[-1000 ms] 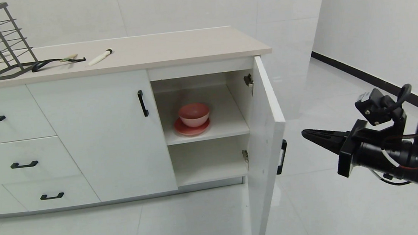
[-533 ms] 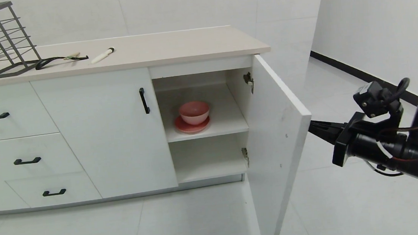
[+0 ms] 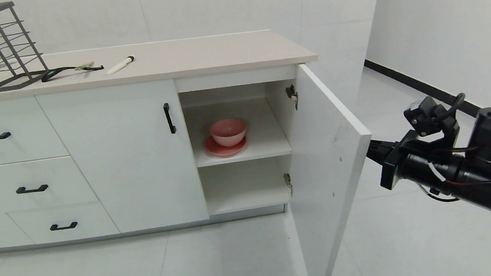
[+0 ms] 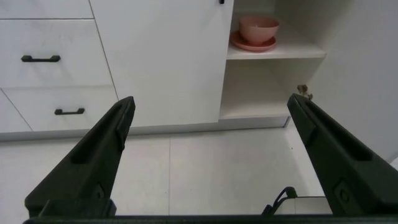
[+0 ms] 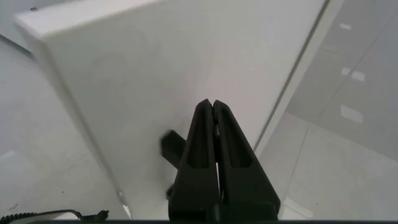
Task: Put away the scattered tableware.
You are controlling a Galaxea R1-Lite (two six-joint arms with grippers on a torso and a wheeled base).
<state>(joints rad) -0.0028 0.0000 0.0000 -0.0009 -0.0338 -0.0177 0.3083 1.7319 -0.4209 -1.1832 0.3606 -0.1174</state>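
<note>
Tableware, a pink bowl (image 3: 227, 132) on a red plate (image 3: 225, 151), is stowed on the cabinet shelf (image 3: 268, 140), beyond the door (image 3: 323, 158) from the right pincer (image 5: 212, 109). That pincer is pressed shut and set against the door's outer face, seemingly so it can be pushed closed. The left pincer (image 4: 209, 102) is held wide apart, empty.

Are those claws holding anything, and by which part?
Nothing is held. The left gripper is open and empty; the right gripper is shut on nothing, by the outside of the cabinet door.
</note>
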